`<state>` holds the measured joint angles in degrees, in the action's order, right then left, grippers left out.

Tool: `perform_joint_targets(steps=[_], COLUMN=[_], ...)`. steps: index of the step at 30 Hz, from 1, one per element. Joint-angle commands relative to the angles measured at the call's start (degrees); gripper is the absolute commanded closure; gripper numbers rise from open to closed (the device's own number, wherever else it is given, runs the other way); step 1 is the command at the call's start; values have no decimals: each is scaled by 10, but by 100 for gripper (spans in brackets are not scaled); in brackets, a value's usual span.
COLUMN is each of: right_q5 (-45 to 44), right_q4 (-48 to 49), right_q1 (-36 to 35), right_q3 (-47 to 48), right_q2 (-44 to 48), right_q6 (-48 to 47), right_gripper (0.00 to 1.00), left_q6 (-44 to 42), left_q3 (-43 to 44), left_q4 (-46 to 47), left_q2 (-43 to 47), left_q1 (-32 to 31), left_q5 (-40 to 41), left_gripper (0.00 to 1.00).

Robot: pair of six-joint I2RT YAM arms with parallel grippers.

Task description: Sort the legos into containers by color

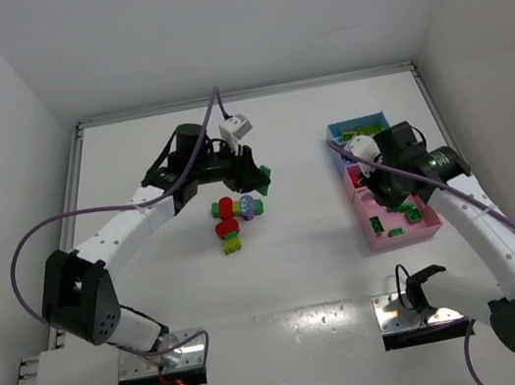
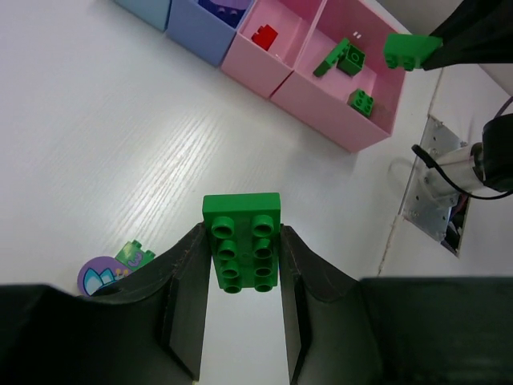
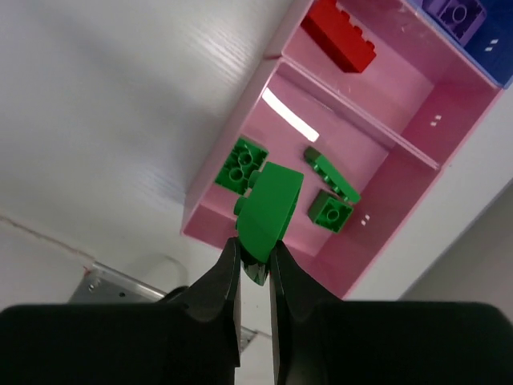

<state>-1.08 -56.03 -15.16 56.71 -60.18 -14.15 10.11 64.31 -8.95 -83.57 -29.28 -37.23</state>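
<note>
From the top camera, the pink tray lies on the right side of the white tabletop, with a blue tray touching its far end. The right pincer hangs over the pink tray, and the wrist hides its grip from this angle. Well left of the pink tray sits a loose cluster of legos in red, yellow, purple and green. Just beyond the cluster, the left pincer is raised with something green at its tip. The left wrist camera shows that pincer clenched on an eight-stud green brick, studs towards the lens, gripped between both fingers and held clear of the tabletop. Far ahead stands the pink tray, with a red brick in one compartment and loose green bricks in the next. On the near side of the pink tray, beside the left finger, lie a small green brick and a purple piece whose pale printed mark is too blurred to read. The right wrist camera shows the right pincer clamped on a second green brick, held above the pink tray's green compartment. The red brick lies one compartment further on, and a purple brick sits in the blue tray beyond.
</note>
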Motion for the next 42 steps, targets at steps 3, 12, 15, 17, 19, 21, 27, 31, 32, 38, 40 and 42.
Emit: perform_joint_targets(steps=[3, 12, 15, 17, 19, 21, 27, 31, 32, 38, 40, 42], right_q5=[-40, -43, -43, -38, -31, -31, -151, -201, -209, -220, -214, -214], right_q4=[-40, 10, 22, 29, 29, 29, 71, 37, 23, -14, -35, -43], right_q1=[8, 28, 33, 45, 50, 51, 57, 57, 57, 57, 57, 57], right_q3=[-23, -92, -87, -68, -43, -12, 96, 149, 161, 254, 270, 276], right_q2=[0, -41, -52, -52, -28, 7, 103, 114, 114, 104, 96, 96], right_q6=[-38, -50, -55, -55, -55, -48, 6, 50, 67, 122, 135, 142], right_gripper=[100, 64, 44, 34, 29, 29, 18, 16, 15, 15, 15, 15], left_q6=[10, 54, 54, 61, 76, 112, 158, 171, 177, 251, 257, 257], left_q3=[60, 86, 92, 92, 92, 92, 156, 226, 242, 418, 447, 465], left_q4=[8, 44, 44, 57, 79, 122, 164, 176, 183, 218, 226, 226], left_q2=[-48, -94, -106, -106, -114, -140, -232, -286, -318, -461, -487, -524], left_q1=[-23, -23, -28, -28, -33, -41, -116, -173, -183, -252, -268, -276], left_q5=[-44, -68, -68, -73, -79, -111, -120, -114, -114, -114, -108, -103], left_gripper=[98, 98, 98, 98, 98, 98, 98, 98, 98, 97, 91, 87])
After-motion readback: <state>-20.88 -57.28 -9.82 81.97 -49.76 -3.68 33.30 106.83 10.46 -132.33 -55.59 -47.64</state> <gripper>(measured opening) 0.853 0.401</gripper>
